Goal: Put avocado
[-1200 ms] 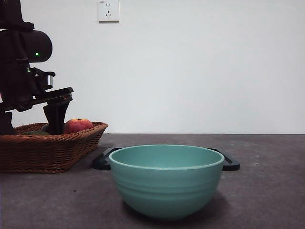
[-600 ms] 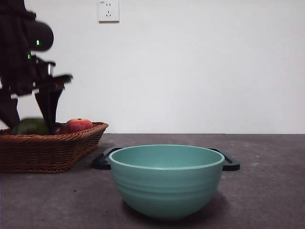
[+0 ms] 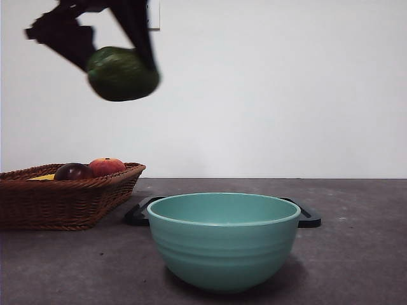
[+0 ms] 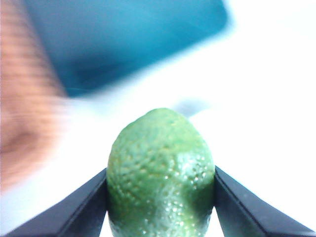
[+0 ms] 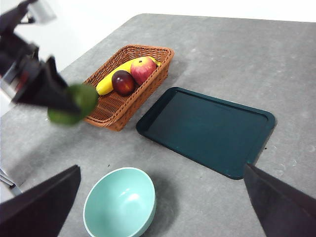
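The left gripper (image 3: 117, 60) grips the avocado (image 3: 123, 74) high above the basket (image 3: 70, 197); it is picked but not yet set down.

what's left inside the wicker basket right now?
The wicker basket holds a banana, a dark red-purple fruit and a red-orange fruit. The avocado is out, held aloft by the left gripper. The basket floor under the fruit is hidden.

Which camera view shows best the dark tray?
The right wrist view: the whole dark tray lies bare beside the basket. The front view shows only its ends behind the bowl; the left wrist view shows a blur.
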You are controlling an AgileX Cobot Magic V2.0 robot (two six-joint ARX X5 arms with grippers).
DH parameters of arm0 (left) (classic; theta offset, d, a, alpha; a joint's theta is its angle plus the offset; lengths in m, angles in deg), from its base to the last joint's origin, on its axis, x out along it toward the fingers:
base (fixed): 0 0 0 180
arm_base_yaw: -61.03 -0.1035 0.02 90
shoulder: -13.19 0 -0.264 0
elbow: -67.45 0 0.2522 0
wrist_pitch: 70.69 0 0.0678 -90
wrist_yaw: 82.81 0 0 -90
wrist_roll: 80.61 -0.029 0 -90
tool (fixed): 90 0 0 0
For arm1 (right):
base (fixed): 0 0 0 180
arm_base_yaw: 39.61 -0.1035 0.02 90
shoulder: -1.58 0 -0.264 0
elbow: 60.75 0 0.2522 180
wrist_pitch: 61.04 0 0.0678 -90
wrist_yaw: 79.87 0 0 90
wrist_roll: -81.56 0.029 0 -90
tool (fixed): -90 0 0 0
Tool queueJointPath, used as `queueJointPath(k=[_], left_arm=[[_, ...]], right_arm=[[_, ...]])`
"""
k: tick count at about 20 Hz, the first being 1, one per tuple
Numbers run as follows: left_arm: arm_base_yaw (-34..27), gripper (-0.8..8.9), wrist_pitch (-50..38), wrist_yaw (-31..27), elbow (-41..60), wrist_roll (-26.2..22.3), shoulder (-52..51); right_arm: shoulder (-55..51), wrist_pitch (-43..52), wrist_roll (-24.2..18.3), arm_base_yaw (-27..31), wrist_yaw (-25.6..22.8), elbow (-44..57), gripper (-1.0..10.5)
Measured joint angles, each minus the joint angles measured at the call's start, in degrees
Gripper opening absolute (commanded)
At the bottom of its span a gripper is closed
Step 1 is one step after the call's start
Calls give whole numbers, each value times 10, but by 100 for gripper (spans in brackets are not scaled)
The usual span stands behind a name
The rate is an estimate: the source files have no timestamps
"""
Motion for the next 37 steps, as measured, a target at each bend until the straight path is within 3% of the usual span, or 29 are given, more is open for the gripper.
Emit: queueJointPath(k=[4,12,26,29,32,37], left_arm=[[78,235,-24,0,0,6,35],[163,235,-51,0,0,9,160],[180,236,-80,-22,0,11,250],[181,300,-90,-22,0,11,250],[184,491,-89,-22,0,11,250],[186,503,-72,-26,-19,15,250]], right_arm=[[0,0,0,0,0,0,549],[0,0,0,0,0,0,549],[0,-10,4,0,0,0,549],[0,-10,4,0,0,0,549],[0,-10,4,0,0,0,549],[0,-10,5,0,5,0,549]])
